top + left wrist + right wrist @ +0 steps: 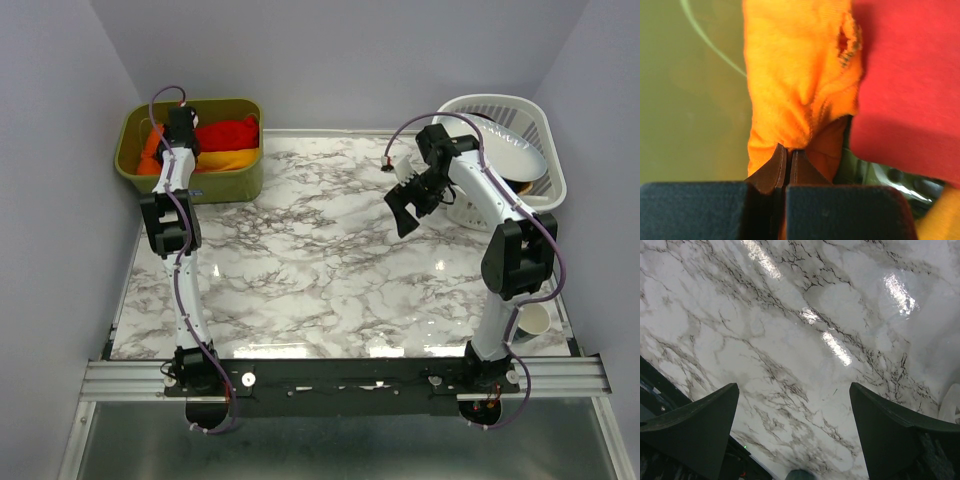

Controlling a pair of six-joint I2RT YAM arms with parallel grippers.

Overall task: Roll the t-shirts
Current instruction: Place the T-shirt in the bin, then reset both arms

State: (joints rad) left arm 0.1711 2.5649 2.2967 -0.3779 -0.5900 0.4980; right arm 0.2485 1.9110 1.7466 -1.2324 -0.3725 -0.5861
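The left pincer (788, 152) was down inside the green bin (225, 185) at the far left corner of the table (320, 270). Its two fingers were pressed tight together, and they pinched a fold of the orange t-shirt (795, 75). The cloth bunched up right at the tips. The red t-shirt (910, 85) lay just beside the orange one, touching it. A bit of the yellow-orange t-shirt (232, 160) showed under the red one at the near side of the bin. All three t-shirts were in the bin.

The right pincer (793, 390) hung over the bare marble table on the right side. Its fingers stood wide apart and held nothing. Behind it sat a white basket (545, 185) with dishes in it. A white cup (535, 320) stood near the right arm's base.
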